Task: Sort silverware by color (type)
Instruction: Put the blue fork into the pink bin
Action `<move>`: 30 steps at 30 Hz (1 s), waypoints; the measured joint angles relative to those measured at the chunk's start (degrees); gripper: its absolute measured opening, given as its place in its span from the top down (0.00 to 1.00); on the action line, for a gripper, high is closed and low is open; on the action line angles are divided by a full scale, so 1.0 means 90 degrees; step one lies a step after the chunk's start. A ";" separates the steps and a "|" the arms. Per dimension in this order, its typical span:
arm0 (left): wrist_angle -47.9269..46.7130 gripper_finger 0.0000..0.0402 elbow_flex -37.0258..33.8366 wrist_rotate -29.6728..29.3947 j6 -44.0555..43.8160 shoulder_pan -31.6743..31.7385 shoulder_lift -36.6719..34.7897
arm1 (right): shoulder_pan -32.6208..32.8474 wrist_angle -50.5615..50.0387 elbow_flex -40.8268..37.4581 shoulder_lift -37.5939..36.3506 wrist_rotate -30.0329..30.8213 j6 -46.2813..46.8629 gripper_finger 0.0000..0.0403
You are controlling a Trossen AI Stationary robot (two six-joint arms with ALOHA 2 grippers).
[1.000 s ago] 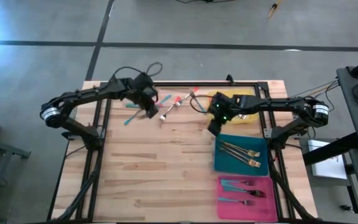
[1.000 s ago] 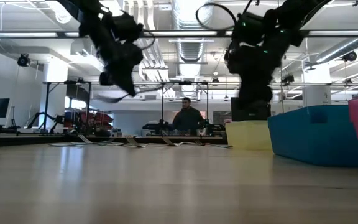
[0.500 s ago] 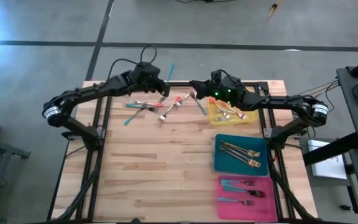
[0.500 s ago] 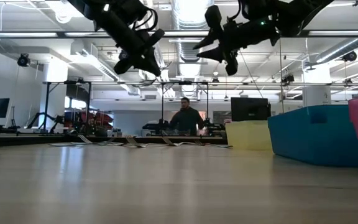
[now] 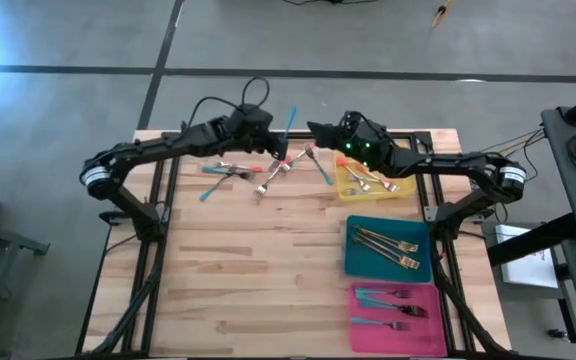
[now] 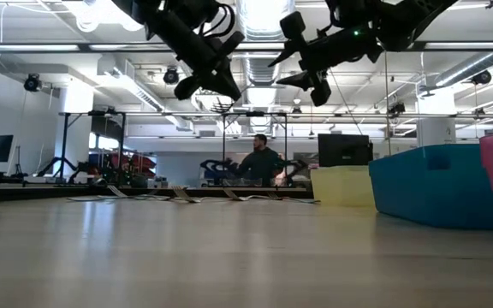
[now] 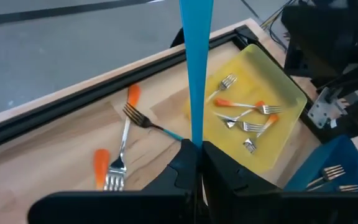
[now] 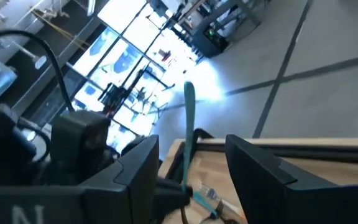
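My left gripper (image 5: 280, 150) is shut on a teal-handled piece of silverware (image 5: 290, 118), held high above the table's far middle. My right gripper (image 5: 315, 130) faces it from the right at about the same height. It is open, and in its wrist view the teal handle (image 8: 188, 118) stands in front of the gap between its fingers, apart from them. More silverware with red-orange and teal handles (image 5: 273, 170) lies flat on the far part of the table. Red-orange-handled forks lie in the yellow tray (image 5: 400, 188). My left gripper pinches the teal handle near its lower end (image 7: 197, 140) between its two fingers, which slant down and lie across it. The handle stands nearly upright above the fingers, lifted clear of the table. The utensil's fork end shows below the fingers.
A teal tray (image 5: 353, 262) with gold forks and a pink tray (image 5: 360, 330) with teal-handled forks sit at the right, nearer the front. The wooden table (image 5: 248, 280) is bare at the near left. In the low view a person (image 6: 259, 162) stands in the room behind.
My left gripper has risen and gone toward the table's right with the teal utensil, turning so the handle now stands up. My right gripper has lifted from above the yellow tray and tipped from pointing down to level, facing the left gripper.
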 joint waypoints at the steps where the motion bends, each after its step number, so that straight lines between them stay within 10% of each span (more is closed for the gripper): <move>1: 0.0007 1.00 0.0029 -0.0003 -0.0053 -0.0037 0.0031 | 0.0000 -0.0034 0.0052 0.0001 0.0064 -0.0031 0.56; 16: -0.0015 1.00 0.0503 -0.0505 -0.0104 -0.0495 0.0293 | 0.0000 -0.2539 0.1735 0.0544 0.0106 -0.0832 0.61; 30: 0.0027 1.00 0.0532 -0.0506 0.0014 -0.0580 0.0274 | 0.0000 -0.2524 0.2213 0.0881 0.0049 -0.1018 0.68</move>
